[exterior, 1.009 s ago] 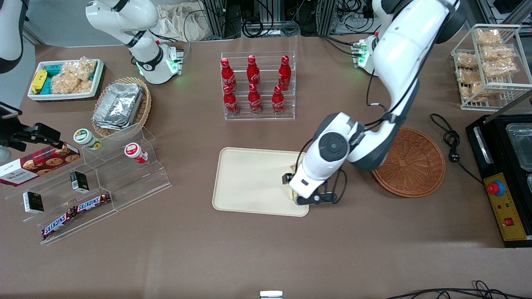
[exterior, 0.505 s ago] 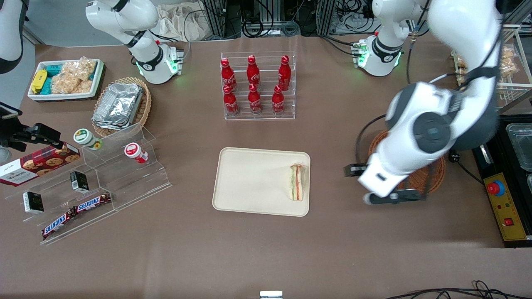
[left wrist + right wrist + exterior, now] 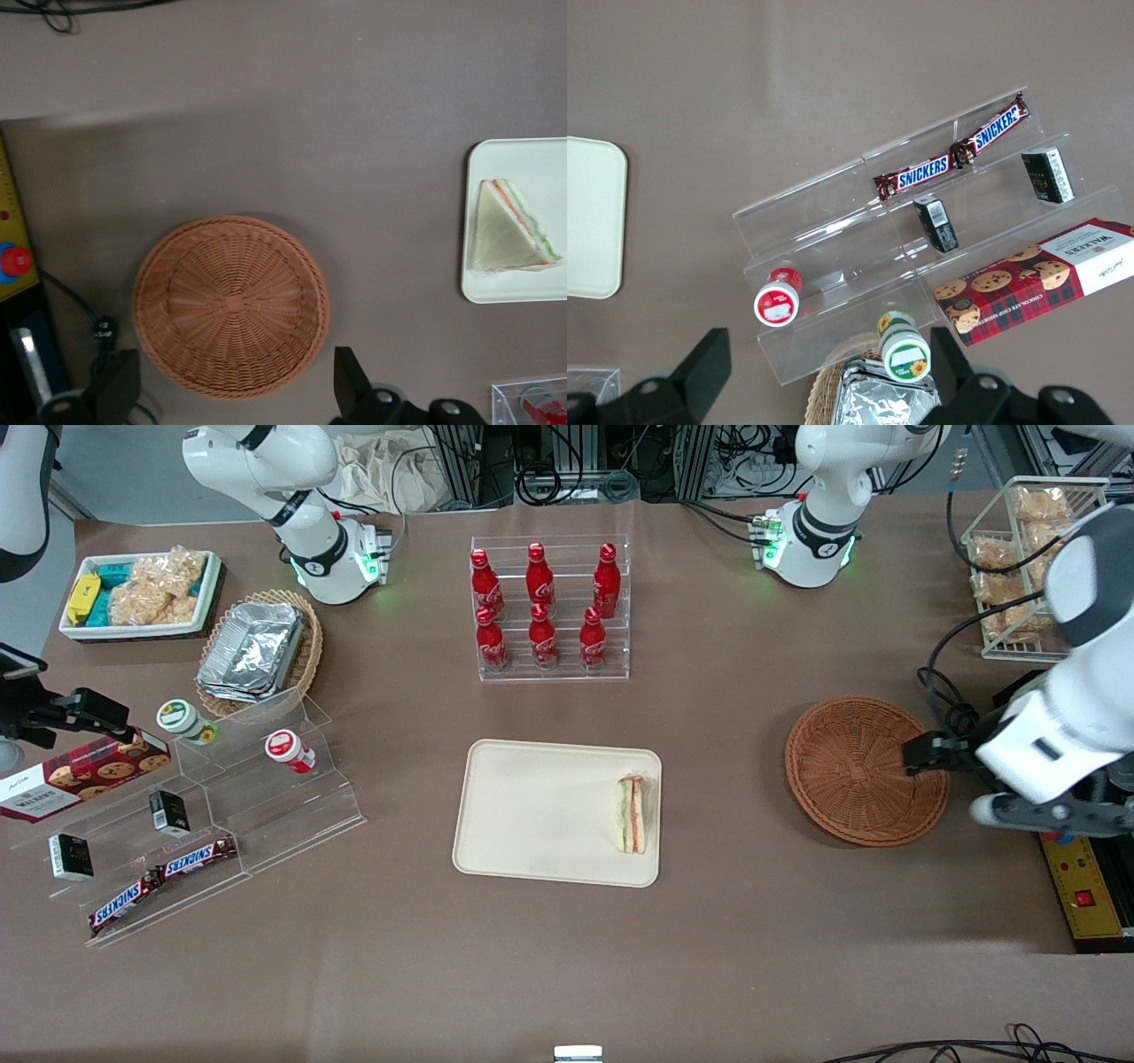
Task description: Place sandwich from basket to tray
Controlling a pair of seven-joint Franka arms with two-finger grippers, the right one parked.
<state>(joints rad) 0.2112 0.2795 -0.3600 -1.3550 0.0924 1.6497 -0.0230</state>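
- Your gripper (image 3: pixel 1001 784) hangs high at the working arm's end of the table, just past the basket's rim and over the edge of the black control box (image 3: pixel 1076 868). Its fingers (image 3: pixel 120 390) are spread wide with nothing between them.
- The basket (image 3: pixel 866 770) sits on the table right beside the gripper, and it is empty.
- The sandwich (image 3: pixel 633 814) lies on the tray (image 3: pixel 532 815), against the rim at the tray's basket-side end. Its long filling edge runs toward the front camera.
- From your gripper, the sandwich lies well apart, toward the parked arm's end, with the whole basket between them.
- I judge the placing done: sandwich in the tray, claw free. All that is left is to park, away from the tray.
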